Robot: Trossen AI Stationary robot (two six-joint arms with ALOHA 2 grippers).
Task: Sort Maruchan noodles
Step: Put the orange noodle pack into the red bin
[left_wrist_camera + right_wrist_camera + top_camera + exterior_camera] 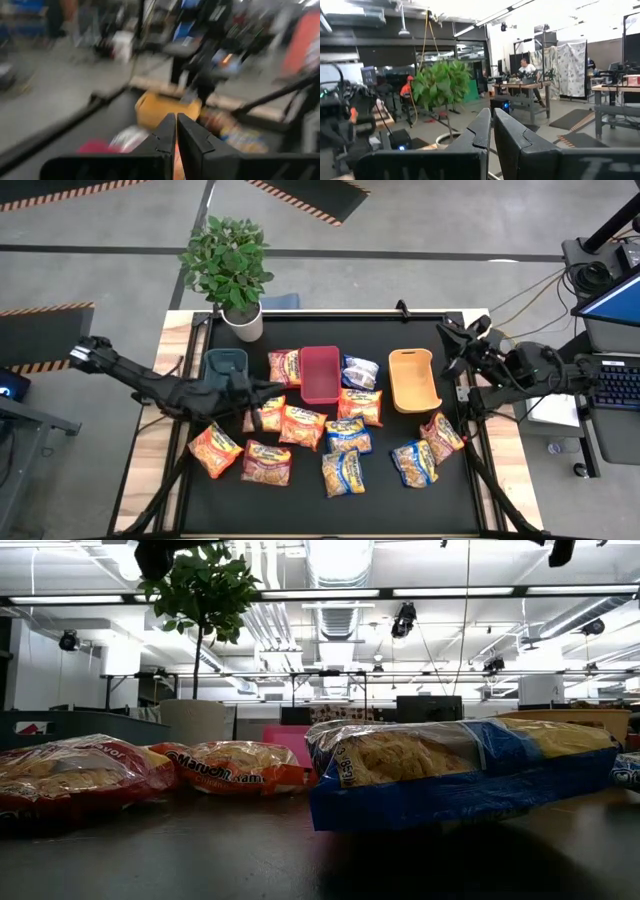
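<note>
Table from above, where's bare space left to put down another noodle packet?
Bare mat runs along the near edge below the packets, and at the back between the plant pot and tan bin. The middle is crowded, around the red bin.

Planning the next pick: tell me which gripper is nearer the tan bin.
Right. The right gripper hangs just off the tan bin's back right corner, near the table's right edge. The left gripper sits left of the red bin, over the orange packets.
</note>
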